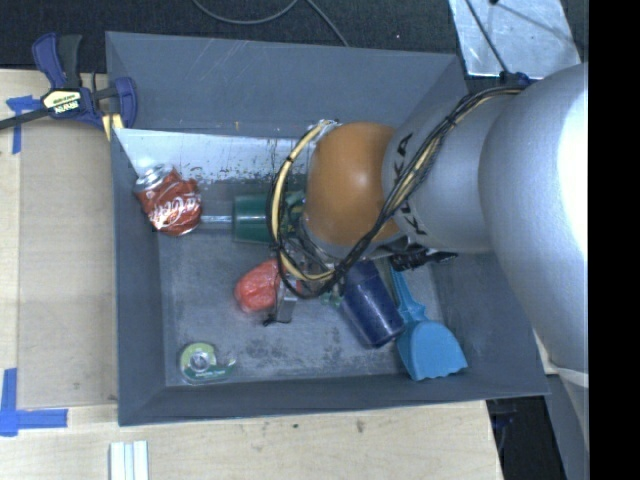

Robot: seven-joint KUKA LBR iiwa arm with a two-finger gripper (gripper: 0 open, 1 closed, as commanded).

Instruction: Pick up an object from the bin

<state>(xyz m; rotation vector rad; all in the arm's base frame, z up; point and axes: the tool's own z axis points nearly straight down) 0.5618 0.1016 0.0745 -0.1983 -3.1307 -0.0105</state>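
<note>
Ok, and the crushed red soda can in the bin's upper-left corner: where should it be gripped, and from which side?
Probably across its red midsection, straight down from above. The crushed red soda can lies on its side, silver top toward the corner of the grey metal bin; the walls crowd a sideways approach, and its dented flanks offer flatter faces.

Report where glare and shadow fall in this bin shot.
Camera view: glare streaks the bin's far wall and glints on the crushed can; the orange cover carries a soft highlight; the floor under the arm, beside the blue cylinder, looks darker.
</note>
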